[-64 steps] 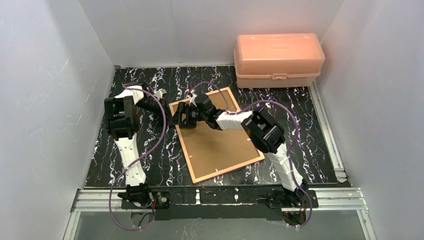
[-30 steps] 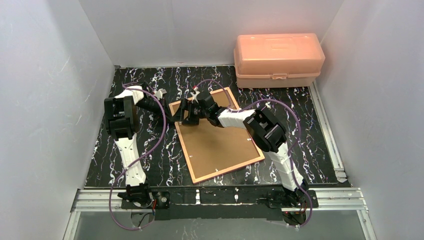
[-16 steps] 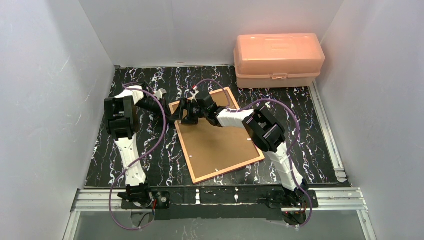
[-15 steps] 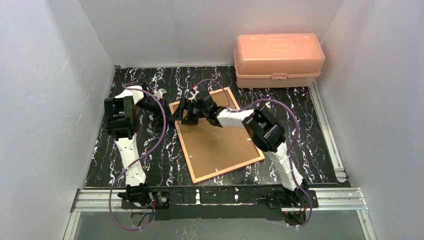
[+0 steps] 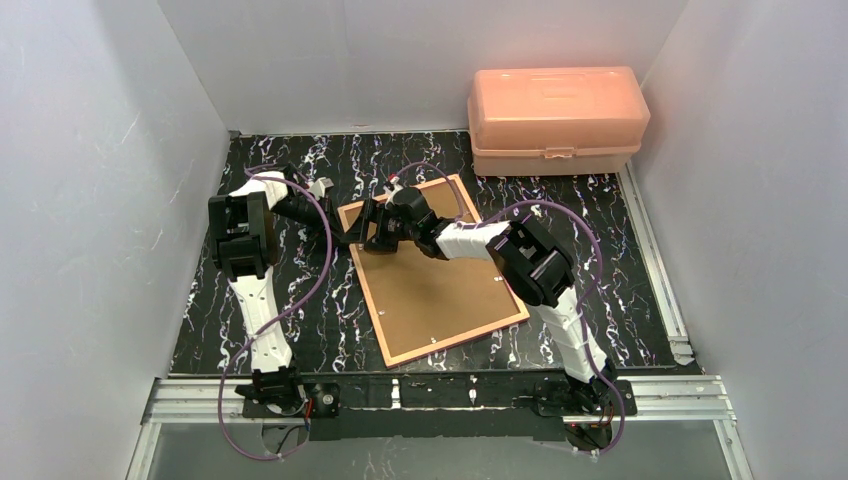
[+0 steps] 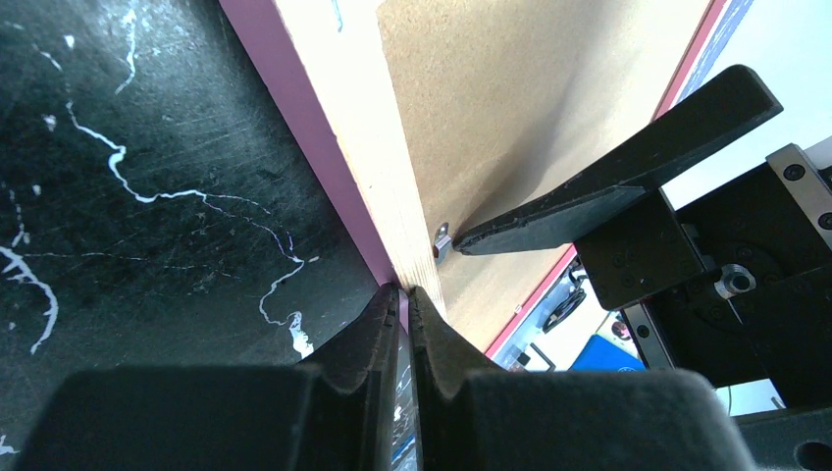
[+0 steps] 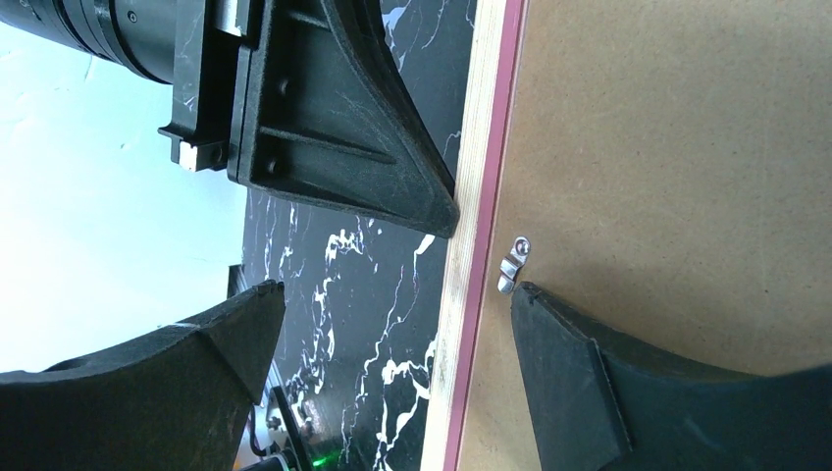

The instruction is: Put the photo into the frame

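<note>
One frame (image 5: 368, 295) is lying face down at the middle of the desk (image 5: 310, 330), tan back upward, with one brown backing board (image 5: 440, 290) sitting inside it. The photo is not being shown in any view; whether it is under the board cannot be told. The frame's left edge is being pressed by the closed left fingers (image 6: 378, 334), probably to stop it sliding. One metal tab (image 7: 512, 263) is being touched by one tip of the widely spread right fingers (image 7: 569, 373). One peach box (image 5: 555, 115) is standing far right.

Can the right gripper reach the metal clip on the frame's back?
Probably yes: right gripper open, one fingertip beside the uncovered metal clip; left gripper at the frame edge, clear of it.
</note>
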`<state>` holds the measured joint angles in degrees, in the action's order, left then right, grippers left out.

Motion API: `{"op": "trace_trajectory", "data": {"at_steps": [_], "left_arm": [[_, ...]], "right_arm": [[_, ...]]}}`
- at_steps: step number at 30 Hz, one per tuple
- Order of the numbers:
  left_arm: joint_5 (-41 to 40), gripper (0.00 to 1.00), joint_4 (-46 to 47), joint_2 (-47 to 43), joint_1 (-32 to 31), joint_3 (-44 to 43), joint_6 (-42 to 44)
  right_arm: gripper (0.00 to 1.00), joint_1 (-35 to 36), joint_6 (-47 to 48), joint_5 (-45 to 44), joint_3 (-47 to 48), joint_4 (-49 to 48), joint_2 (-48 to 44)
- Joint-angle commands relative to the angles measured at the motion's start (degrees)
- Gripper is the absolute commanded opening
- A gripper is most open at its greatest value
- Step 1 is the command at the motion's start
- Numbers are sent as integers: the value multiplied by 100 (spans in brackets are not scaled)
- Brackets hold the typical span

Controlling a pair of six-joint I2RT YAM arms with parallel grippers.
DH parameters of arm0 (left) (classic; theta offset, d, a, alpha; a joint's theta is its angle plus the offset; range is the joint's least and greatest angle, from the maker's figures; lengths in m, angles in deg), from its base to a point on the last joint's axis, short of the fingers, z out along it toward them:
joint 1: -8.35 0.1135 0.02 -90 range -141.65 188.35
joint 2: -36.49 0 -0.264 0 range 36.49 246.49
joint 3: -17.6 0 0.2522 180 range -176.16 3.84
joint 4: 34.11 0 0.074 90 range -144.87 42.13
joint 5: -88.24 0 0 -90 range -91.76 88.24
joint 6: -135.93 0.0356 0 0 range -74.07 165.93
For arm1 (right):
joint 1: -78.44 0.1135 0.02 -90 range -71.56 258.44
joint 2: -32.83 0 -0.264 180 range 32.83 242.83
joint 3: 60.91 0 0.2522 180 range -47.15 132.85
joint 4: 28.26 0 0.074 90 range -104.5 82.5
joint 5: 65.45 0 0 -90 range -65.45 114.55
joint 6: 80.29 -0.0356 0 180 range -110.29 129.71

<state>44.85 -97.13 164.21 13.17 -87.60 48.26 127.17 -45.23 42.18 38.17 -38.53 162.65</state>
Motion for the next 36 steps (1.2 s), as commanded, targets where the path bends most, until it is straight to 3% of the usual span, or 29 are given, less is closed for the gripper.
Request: {"op": "trace_trajectory", "data": {"at_steps": [1,20,36], "left_arm": [[-220,5,21,-192,-114,179,132],[-221,5,23,-169,-117,179,127],[-187,5,21,-169,-113,219,138]], "right_arm": [[94,48,-8,-104,-116,201,-203],[94,146,-325,-228,99,-12,45],[94,73,243,-617,505,301,272]]}}
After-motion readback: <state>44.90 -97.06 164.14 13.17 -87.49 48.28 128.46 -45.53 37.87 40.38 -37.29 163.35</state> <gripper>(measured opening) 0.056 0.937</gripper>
